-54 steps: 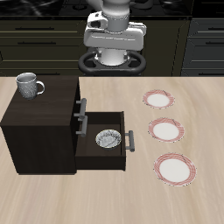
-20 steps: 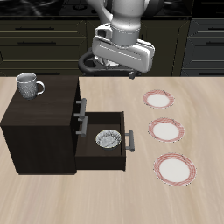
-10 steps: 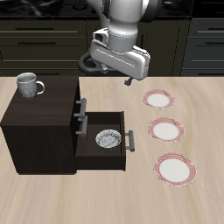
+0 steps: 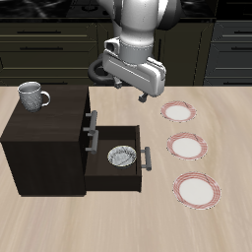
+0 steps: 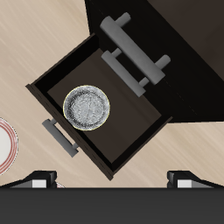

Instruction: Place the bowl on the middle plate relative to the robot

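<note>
The bowl is small, white-grey with a dark speckled inside, and lies in the open drawer of the dark cabinet; it also shows in the wrist view. The middle plate, white with a red-striped rim, lies on the table beside the drawer, between two identical plates. My gripper hangs high above the back of the table, behind and above the bowl. It is open and empty, and its fingertips stand wide apart in the wrist view.
The far plate and the near plate flank the middle one. A white mug stands on top of the dark cabinet. The drawer's handle sticks out toward the plates. One plate's rim shows in the wrist view.
The arm has swung forward from above its base and come lower toward the cabinet and drawer. The bowl, plates and mug have not moved.
</note>
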